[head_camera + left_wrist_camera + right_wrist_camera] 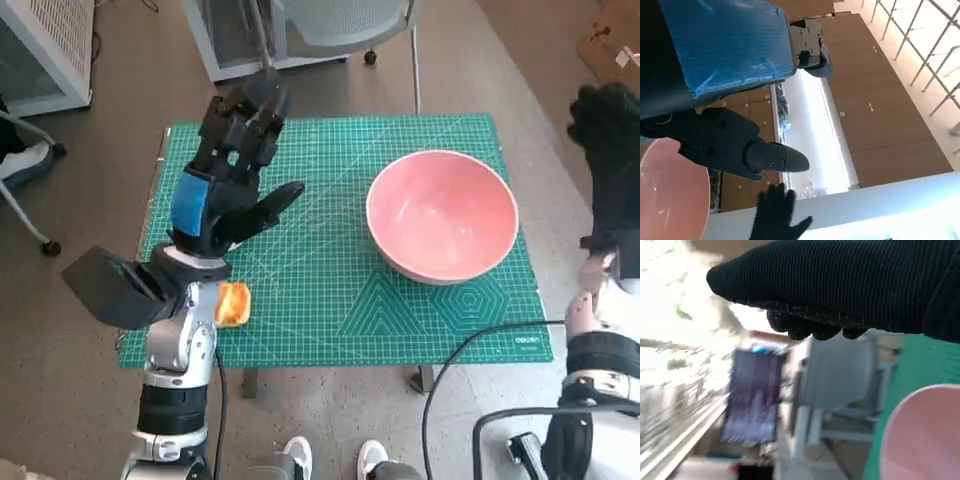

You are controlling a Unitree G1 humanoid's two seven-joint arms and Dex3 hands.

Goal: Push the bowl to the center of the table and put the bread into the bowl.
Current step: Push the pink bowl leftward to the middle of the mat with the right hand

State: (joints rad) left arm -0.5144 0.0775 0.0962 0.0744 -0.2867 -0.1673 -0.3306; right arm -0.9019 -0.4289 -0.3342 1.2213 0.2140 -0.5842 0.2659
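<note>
Near left, the bread (233,303) lay beside my wrist; my left hand (222,190) hovered spread and empty. Far right, the bowl (442,215) sat off-center, my right hand (608,135) empty beside it—pushing leftward seemingly came next

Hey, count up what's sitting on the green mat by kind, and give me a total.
Round pink bowl: 1
Small golden-brown piece of bread: 1
Total: 2, both on the green cutting mat
</note>
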